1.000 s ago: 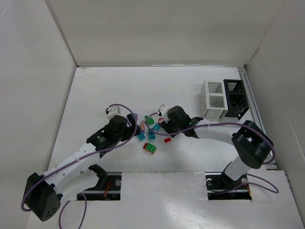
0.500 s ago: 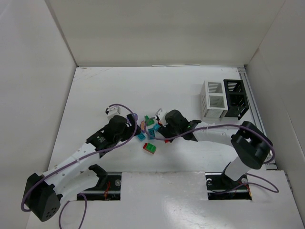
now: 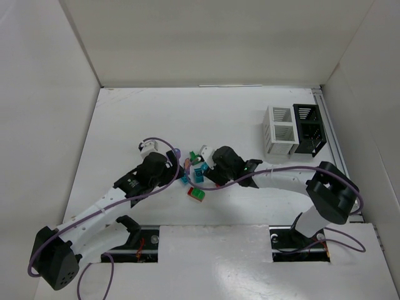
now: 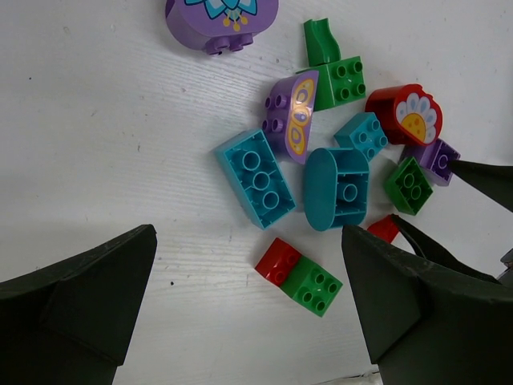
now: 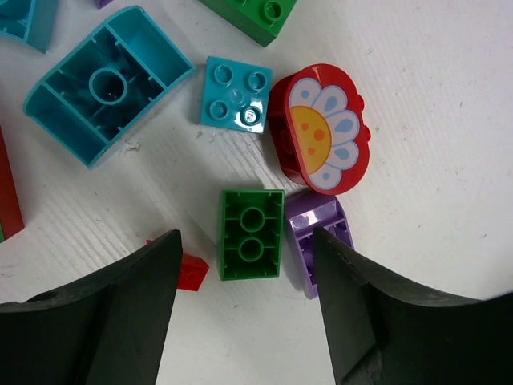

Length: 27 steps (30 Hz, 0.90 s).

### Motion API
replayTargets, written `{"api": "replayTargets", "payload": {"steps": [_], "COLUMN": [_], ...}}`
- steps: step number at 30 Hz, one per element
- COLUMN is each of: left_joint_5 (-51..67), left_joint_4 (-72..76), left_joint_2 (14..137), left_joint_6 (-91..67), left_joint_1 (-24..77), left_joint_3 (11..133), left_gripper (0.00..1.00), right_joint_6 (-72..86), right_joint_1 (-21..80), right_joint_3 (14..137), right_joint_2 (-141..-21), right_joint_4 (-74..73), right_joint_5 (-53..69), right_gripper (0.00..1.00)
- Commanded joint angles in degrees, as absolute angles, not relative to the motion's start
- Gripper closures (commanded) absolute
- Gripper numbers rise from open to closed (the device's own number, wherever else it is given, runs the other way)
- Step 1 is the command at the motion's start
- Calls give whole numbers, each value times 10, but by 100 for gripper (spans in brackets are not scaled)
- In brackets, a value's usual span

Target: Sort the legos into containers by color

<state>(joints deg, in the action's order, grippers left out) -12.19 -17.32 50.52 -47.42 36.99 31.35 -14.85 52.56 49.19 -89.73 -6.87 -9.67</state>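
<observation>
Between the spread fingers of the right gripper (image 5: 245, 269) sits a small green brick (image 5: 252, 234), hollow side up, and as far as I can tell it isn't touching either finger. A purple brick (image 5: 317, 241) lies just beside it, partly hidden behind one finger's edge. So that gripper is open partway and holding nothing.

Just ahead of its fingertips is a red flower piece (image 5: 321, 132) with a small teal brick (image 5: 234, 94) right against its side. Further out there's a bigger teal curved piece (image 5: 108, 80), also hollow side up. A bit of red brick (image 5: 188, 271) pokes out from under the other finger.

The left gripper (image 4: 248, 265) is spread really wide with nothing in it, and it faces the same pile of legos (image 3: 195, 175) from the opposite side. Closest between its fingers is a red-and-green pair (image 4: 300, 275) stuck together, then a long teal brick (image 4: 256, 178). Beyond that are a purple curved piece (image 4: 290, 116) and, farthest out, a purple dome (image 4: 220, 16).

The white bin (image 3: 279, 131) and black bin (image 3: 308, 129) stand touching side by side on the table (image 3: 125, 125). They're well apart from both grippers, off past the right arm. Can't make out what's inside them.
</observation>
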Motion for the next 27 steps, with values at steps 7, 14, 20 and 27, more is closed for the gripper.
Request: {"api": "replayTargets", "payload": {"steps": [7, 14, 20, 27], "left_joint_5": [-122, -122, -122, -122], "left_joint_4": [-167, -167, -172, -172], "left_joint_2": [508, 508, 513, 513], "left_joint_6": [-473, -473, -473, -478], "left_joint_1": [367, 367, 367, 367], "left_joint_3": [310, 310, 310, 316], "left_gripper": [0, 0, 0, 0], "right_joint_6": [-186, -170, -153, -148], "right_joint_1": [526, 526, 514, 514], "right_joint_3": [539, 533, 533, 505], "right_joint_2": [-933, -958, -987, -941], "right_joint_4": [-48, -48, -48, -48], "right_joint_5": [-88, -99, -93, -86], "right_gripper": [33, 35, 36, 44]}}
